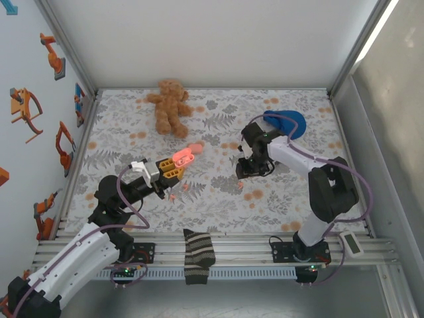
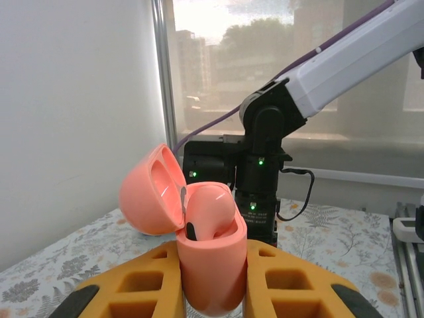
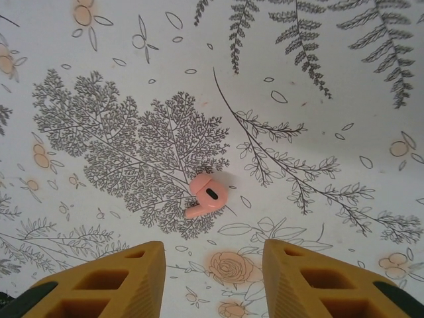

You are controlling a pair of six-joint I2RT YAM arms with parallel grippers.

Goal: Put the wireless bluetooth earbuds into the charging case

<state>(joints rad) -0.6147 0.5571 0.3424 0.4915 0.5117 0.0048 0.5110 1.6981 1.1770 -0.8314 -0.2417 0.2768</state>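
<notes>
One earbud [image 2: 209, 213] is seated in the open charging case [image 2: 213, 275] clamped by the left gripper [image 1: 171, 169]; a second earbud [image 3: 209, 195], at twelve o'clock of the parted right gripper [image 3: 214, 255], is to be descended upon and pinched next.

The left gripper [image 1: 176, 164] holds the pink charging case [image 1: 185, 156], lid open, above the flowered table [image 1: 218, 205]. A tiny pink earbud [image 1: 186, 187] lies on the table just beside it. The right gripper [image 1: 244, 171] points down. A teddy bear [image 1: 170, 106] lies at the far side, and a striped sock [image 1: 199, 256] lies over the near rail.
</notes>
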